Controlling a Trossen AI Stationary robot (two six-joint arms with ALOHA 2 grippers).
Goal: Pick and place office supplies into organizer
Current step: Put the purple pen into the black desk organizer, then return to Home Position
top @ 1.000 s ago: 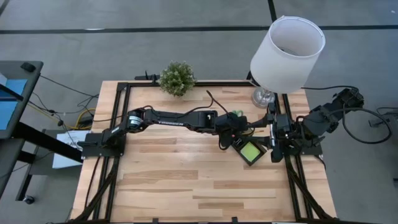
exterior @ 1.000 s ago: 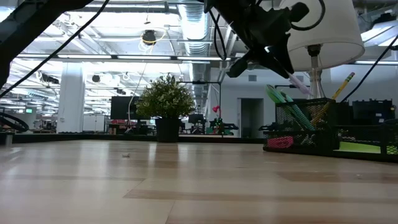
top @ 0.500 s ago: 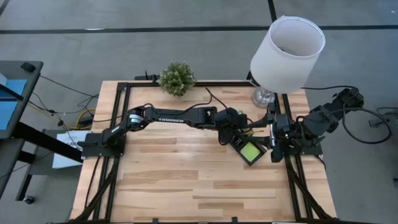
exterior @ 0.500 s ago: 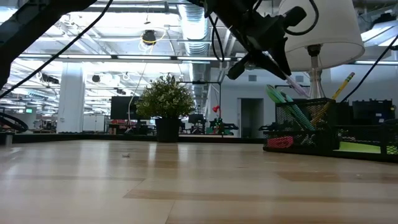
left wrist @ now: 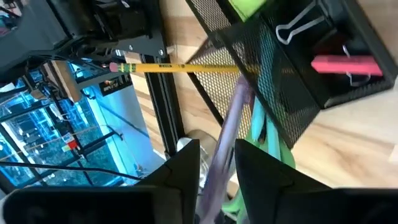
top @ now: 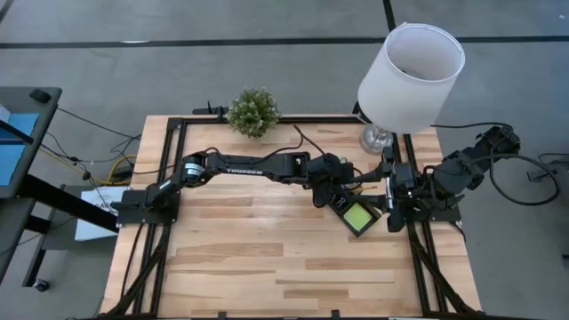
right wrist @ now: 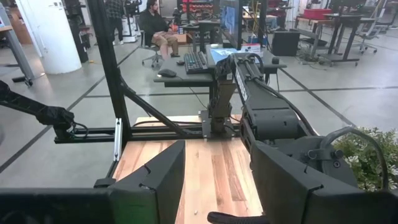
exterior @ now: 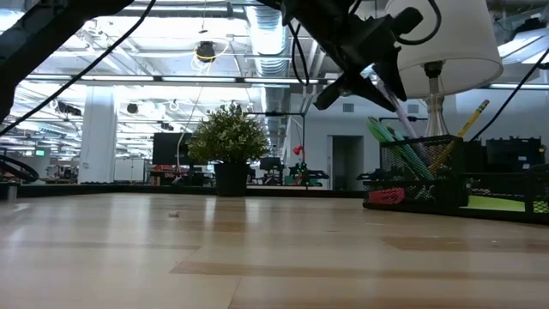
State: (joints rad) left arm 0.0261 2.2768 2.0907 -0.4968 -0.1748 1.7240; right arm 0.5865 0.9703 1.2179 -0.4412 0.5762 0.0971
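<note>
Purple pen going into the organizer cup

Your left pincer [left wrist: 216, 163] hangs over the organizer [top: 356, 214] at the table's right side, fingers slack around the purple pen [left wrist: 227, 134] — its tip is already in the mesh cup beside the wooden pencil [left wrist: 180, 67]. The pen looks light, stiff and slick; I'd take it mid-barrel. Your right pincer [right wrist: 216, 180] waits partly open and empty.

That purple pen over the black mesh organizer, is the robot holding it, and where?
The purple pen sits between the left tool's fingers near its upper end, tip in the organizer. The fingers are opening to let it go. The right tool holds nothing.
</note>
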